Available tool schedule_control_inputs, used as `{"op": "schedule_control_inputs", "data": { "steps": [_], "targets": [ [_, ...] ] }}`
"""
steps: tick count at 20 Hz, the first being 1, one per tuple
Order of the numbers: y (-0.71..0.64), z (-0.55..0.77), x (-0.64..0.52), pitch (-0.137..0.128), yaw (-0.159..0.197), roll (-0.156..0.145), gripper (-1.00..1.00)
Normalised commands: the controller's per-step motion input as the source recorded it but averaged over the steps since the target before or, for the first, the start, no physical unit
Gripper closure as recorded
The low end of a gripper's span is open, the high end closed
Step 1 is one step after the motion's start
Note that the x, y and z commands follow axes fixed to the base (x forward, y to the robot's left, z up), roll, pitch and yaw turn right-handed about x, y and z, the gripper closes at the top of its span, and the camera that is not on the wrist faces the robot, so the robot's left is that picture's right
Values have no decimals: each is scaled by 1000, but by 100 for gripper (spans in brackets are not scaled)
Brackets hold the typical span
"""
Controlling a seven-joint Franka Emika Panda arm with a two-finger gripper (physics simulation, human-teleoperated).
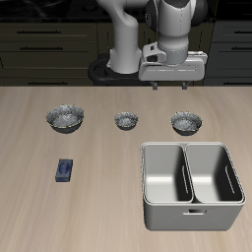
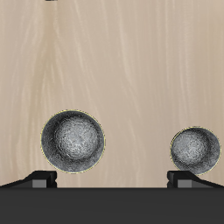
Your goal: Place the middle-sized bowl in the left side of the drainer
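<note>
Jaws spread wide and empty, I hold them high over the bench [image 1: 98,197], presumably to line up the approach: the round shiny grey metal middle-sized bowl [image 1: 186,121] sits below, just ahead of them, with the light-grey two-compartment metal drainer [image 1: 192,209] farther ahead.

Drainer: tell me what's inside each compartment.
Both compartments of the drainer look empty; only bare metal walls and floors show. The near wall hides a strip of each floor. All three bowls, including the middle-sized bowl, sit on the table behind it.

Shiny mottled metal bowls [image 1: 185,121], seemingly matt metal drainer [image 1: 191,203], pale wood-grain table [image 1: 98,197]
</note>
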Motion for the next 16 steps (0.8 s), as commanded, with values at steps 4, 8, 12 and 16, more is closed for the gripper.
{"op": "schedule_control_inputs", "data": {
  "steps": [4, 8, 12, 16],
  "targets": [
    [25, -227, -212, -8, -11, 42, -100],
    [16, -164, -60, -8, 18, 12, -100],
    [-15, -257, 43, 25, 1, 5, -100],
    [-1, -192, 37, 15, -2, -10, -100]
  ]
}}
